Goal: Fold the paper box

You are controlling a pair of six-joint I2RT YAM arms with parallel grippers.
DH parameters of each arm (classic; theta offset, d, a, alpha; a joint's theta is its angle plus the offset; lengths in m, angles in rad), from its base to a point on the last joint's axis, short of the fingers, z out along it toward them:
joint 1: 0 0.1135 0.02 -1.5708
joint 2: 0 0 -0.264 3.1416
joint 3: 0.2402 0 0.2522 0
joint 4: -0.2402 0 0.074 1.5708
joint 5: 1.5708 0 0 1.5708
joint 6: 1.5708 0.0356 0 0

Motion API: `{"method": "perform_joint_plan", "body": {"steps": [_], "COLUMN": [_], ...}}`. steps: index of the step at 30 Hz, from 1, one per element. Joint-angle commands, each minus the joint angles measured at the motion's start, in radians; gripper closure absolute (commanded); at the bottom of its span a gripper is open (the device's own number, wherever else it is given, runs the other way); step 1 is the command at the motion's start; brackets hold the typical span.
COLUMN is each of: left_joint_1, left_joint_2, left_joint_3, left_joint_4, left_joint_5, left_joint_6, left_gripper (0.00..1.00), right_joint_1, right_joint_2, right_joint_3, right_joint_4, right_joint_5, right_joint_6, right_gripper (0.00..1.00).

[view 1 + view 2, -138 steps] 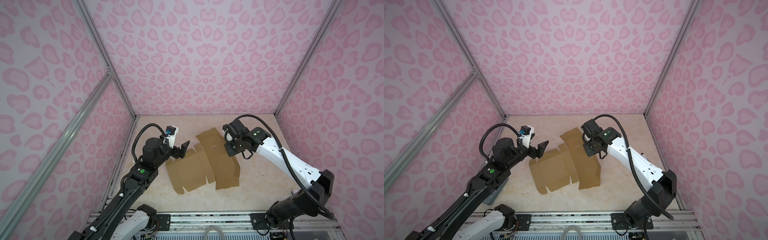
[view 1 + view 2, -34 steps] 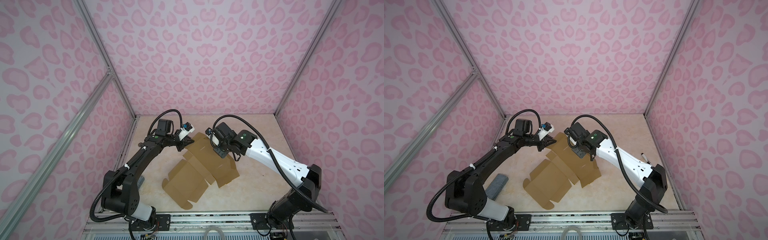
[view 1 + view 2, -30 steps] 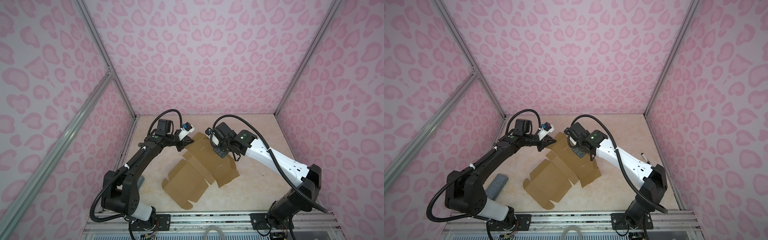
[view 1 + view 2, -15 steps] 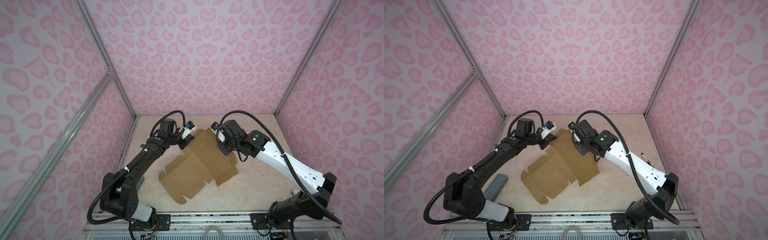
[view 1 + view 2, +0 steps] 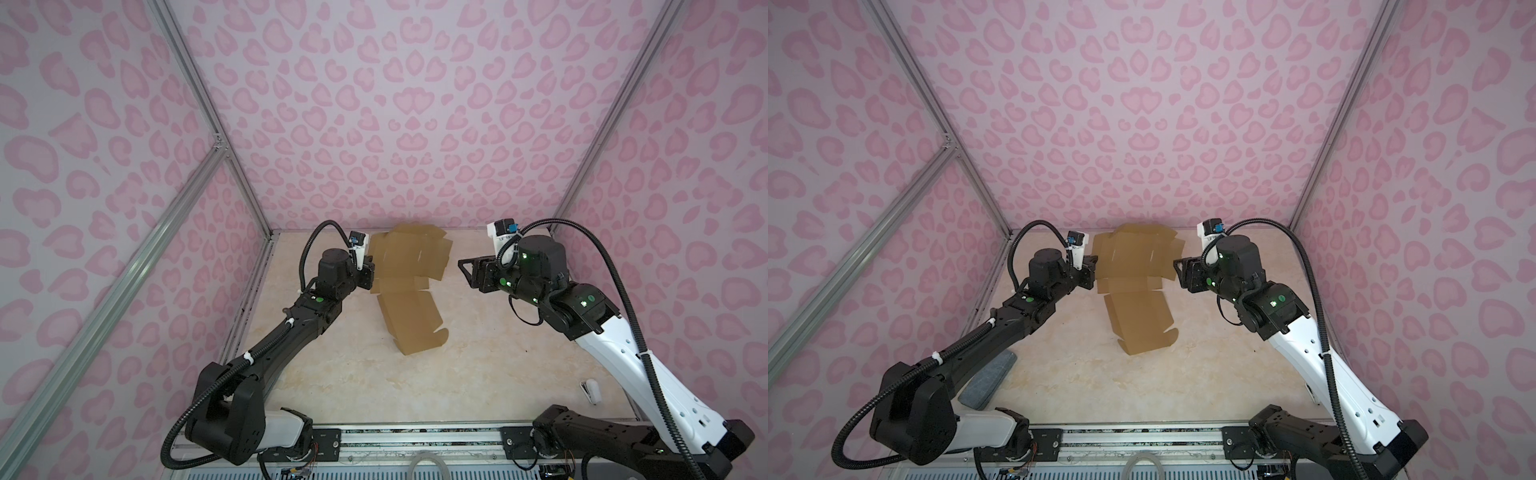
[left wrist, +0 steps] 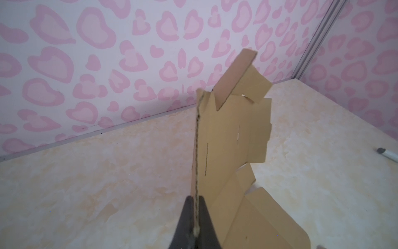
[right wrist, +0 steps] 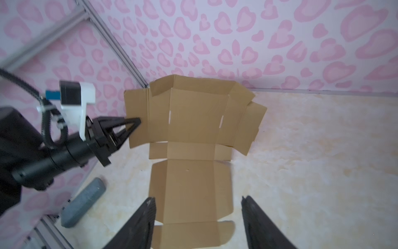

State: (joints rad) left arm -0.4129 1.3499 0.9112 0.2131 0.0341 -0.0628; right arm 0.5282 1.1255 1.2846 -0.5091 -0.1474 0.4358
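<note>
Withdrawn right jaws spread, apparently clear; left jaws pinch paper box [image 5: 411, 316] edge.

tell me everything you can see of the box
The box is a brown corrugated die-cut sheet with flaps and slits, not yet folded. Its far half stands raised, pinched at a side edge by the shut left claw; its near half rests on the table. The open right claw is clear of it.

Bare table [image 5: 498, 340] right of paper box [image 5: 409, 316]
</note>
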Motion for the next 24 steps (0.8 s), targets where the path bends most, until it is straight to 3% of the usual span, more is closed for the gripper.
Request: {"method": "perform_joint_plan", "body": {"steps": [1,5,8,16,24], "left_joint_1": [-0.052,-0.113,-0.131,-0.208,-0.243], "left_joint_2": [-0.044,-0.084,-0.110,-0.127,-0.135], "left_joint_3": [-0.096,-0.227,-0.302,-0.400,-0.447], "left_joint_4": [0.272,0.416,0.480,0.545,0.588], "left_joint_5": [-0.133,-0.188,-0.187,-0.177,-0.186], "left_joint_6": [-0.124,-0.106,-0.082,0.033,0.073], "left_gripper": [0.97,0.97,0.97,0.97,0.97], "right_joint_1": [-0.010,-0.013,-0.018,-0.023,-0.028], "right_joint_2": [-0.026,0.002,0.053,0.203,0.335], "right_joint_3": [-0.114,-0.243,-0.273,-0.230,-0.148], "right_joint_4": [0.329,0.560,0.621,0.652,0.650], "right_joint_5": [-0.172,-0.190,-0.165,-0.114,-0.101], "right_joint_6": [0.382,0.696,0.823,0.952,0.975], "right_gripper": [0.32,0.32,0.32,0.32,0.32]}}
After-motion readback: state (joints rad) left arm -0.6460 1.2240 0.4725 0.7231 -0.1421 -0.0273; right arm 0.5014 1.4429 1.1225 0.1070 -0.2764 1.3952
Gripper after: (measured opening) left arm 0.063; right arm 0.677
